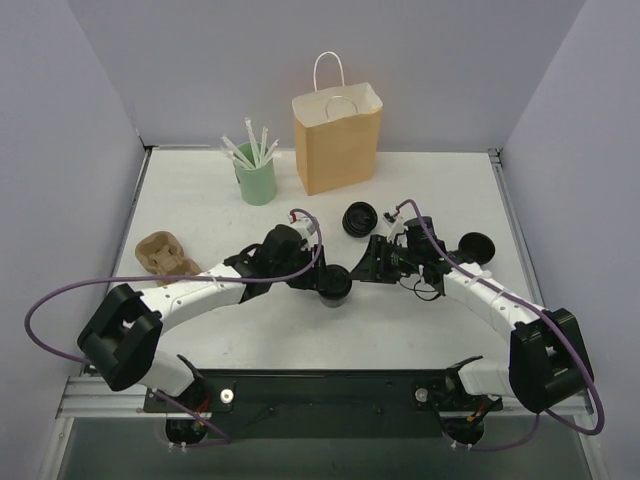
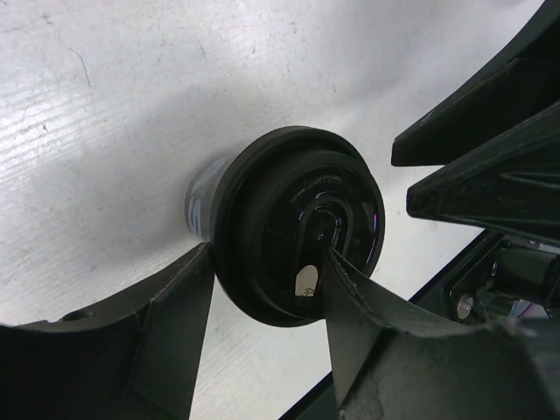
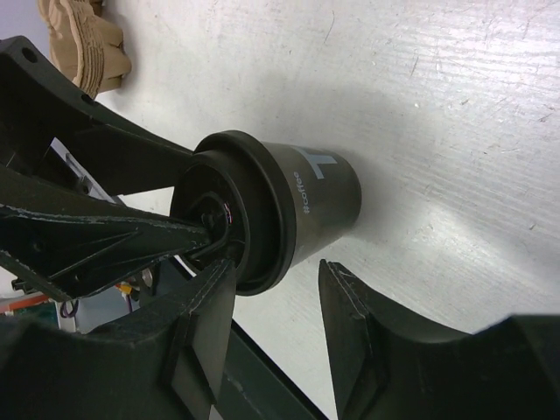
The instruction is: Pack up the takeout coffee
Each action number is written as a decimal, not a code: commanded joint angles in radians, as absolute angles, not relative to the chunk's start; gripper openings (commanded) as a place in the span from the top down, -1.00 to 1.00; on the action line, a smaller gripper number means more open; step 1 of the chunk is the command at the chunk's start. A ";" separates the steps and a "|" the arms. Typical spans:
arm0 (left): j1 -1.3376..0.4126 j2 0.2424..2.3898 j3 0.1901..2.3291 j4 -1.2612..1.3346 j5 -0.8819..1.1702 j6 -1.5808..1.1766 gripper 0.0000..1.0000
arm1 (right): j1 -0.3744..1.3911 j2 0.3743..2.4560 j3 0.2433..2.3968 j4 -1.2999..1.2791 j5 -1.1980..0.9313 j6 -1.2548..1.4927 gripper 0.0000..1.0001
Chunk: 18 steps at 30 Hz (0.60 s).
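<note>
The takeout coffee (image 1: pixel 337 288) is a small black cup with its black lid on, standing on the white table between the two arms. In the left wrist view I look down on the lid (image 2: pixel 280 210). My left gripper (image 2: pixel 269 254) is closing on it, one finger against the rim's outer edge and the other resting in the lid's top recess. In the right wrist view the cup (image 3: pixel 319 197) shows its printed wall. My right gripper (image 3: pixel 278 267) stands open beside it. One finger is by the lid's rim. The other is clear of the wall, with table showing between.
A brown paper bag (image 1: pixel 337 135) stands upright at the back. Left of it is a mint-green cup of straws (image 1: pixel 256 178). A brown pulp carrier (image 1: pixel 165 255) lies at the left. A loose black lid (image 1: pixel 358 218) and another black cup (image 1: pixel 475 247) lie near the right arm.
</note>
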<state>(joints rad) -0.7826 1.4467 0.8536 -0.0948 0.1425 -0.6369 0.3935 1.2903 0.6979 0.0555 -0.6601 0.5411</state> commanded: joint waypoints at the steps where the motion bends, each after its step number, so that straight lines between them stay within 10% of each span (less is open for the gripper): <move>1: -0.776 1.496 0.930 -0.153 0.133 -0.554 -0.13 | 0.396 1.287 0.738 0.060 -0.652 0.534 0.14; 18: -0.713 1.672 1.068 -0.227 0.339 -0.301 -0.05 | 0.318 1.250 0.703 0.066 -0.670 0.572 0.49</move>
